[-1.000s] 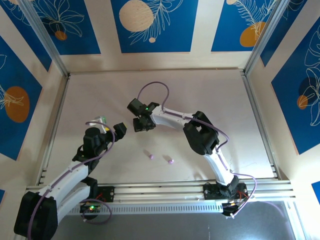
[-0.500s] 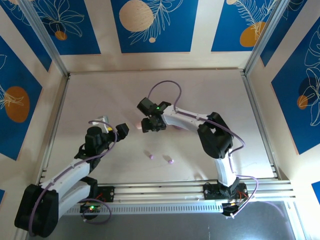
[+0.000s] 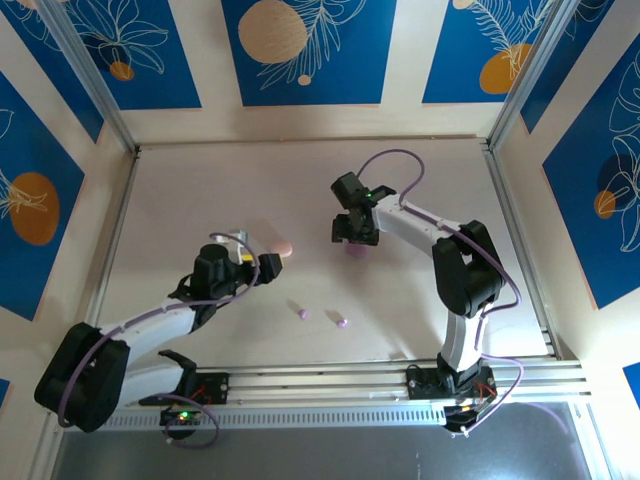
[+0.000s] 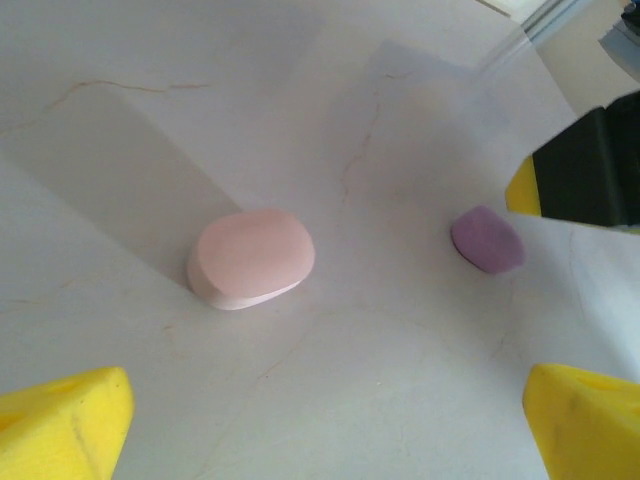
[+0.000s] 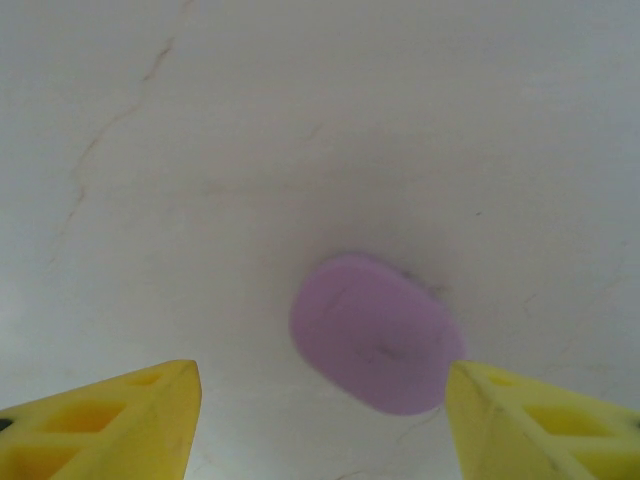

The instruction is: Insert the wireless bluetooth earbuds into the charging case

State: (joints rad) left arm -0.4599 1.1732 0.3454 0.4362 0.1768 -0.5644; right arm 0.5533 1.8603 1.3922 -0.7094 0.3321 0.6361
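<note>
The pale table is seen from above, with both arms reaching inward from its near edge. The left arm is extended toward the centre, and the left gripper is held just short of the pink charging case. In the left wrist view its yellow fingertips are spread wide and nothing is grasped, while the pink charging case lies flat on the table ahead of them. The right arm is bent back toward the middle, and the right gripper is poised over the purple charging case. Its jaws are released. In the right wrist view the purple charging case rests on the table between the spread fingertips, ungripped. Two earbuds are left lying loose nearer the arm bases, well apart from both cases: one earbud and, to its right, a second earbud.
</note>
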